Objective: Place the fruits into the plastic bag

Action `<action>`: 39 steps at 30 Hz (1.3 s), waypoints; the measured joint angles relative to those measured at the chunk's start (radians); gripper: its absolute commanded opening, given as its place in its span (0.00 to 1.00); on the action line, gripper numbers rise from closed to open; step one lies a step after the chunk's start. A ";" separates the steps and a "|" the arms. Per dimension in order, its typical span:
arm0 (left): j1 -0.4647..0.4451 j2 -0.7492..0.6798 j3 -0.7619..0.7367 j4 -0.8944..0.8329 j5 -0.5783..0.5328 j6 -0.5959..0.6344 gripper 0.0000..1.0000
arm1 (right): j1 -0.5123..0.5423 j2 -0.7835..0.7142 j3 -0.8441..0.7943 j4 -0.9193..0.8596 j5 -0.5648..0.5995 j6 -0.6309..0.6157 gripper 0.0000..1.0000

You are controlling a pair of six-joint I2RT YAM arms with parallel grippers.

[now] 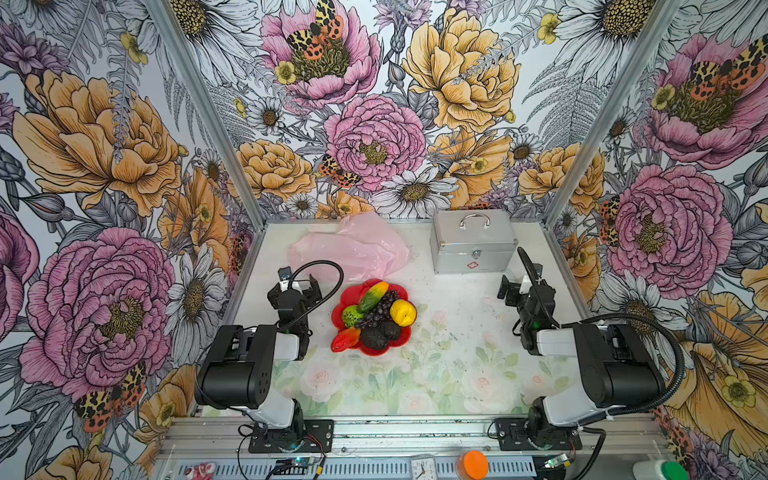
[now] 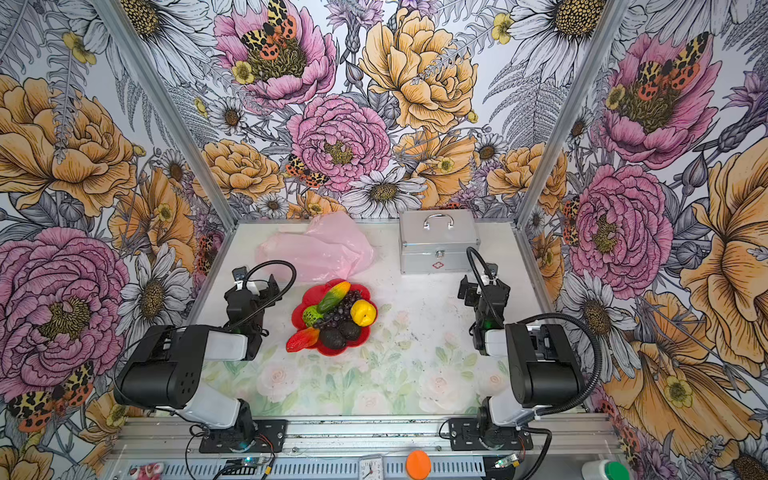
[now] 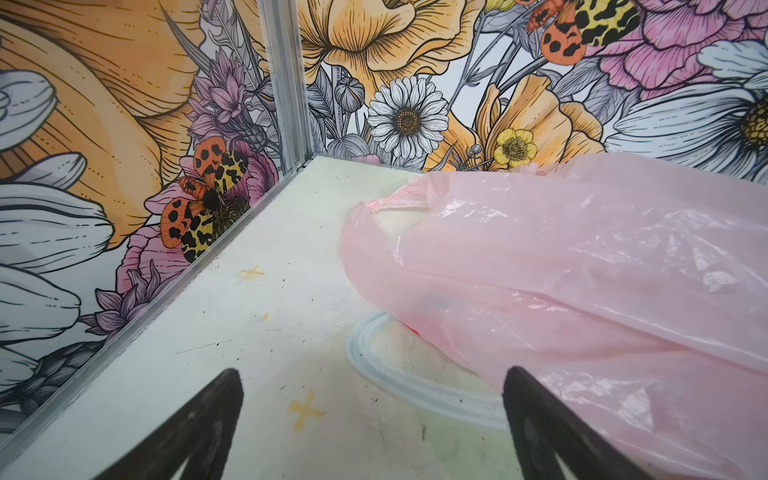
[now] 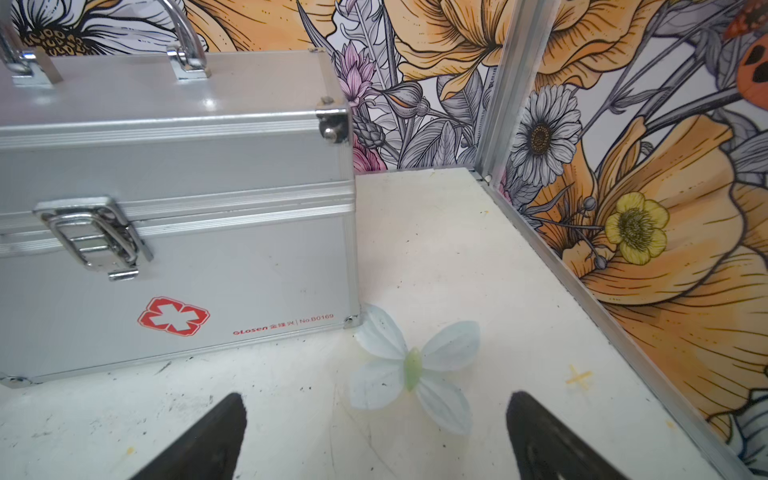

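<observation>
my left gripper [image 3: 374, 374]: spread wide, empty, facing the plastic bag [image 3: 582, 270]
my right gripper [image 4: 376, 397]: wide apart, empty, facing the silver case [image 4: 187, 208]
fruits [image 1: 376, 311]: only in top views, heaped on the red plate [image 1: 349, 296] beside the bag

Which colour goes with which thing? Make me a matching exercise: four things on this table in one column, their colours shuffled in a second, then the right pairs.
Things:
1. plastic bag
2. metal case
3. plate
4. round fruit

Colours:
A. red
B. yellow
C. pale pink
D. silver

Pairs: 1-C, 2-D, 3-A, 4-B
</observation>
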 measured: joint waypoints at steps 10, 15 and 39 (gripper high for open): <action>0.000 0.000 0.000 0.000 0.000 0.000 0.99 | 0.000 0.000 0.000 0.000 0.000 0.000 1.00; 0.000 0.000 0.000 0.000 0.000 0.000 0.99 | 0.000 0.000 0.000 0.000 0.001 0.000 0.99; 0.000 0.000 0.000 0.000 0.000 0.000 0.99 | 0.000 0.000 0.000 0.000 0.003 0.000 1.00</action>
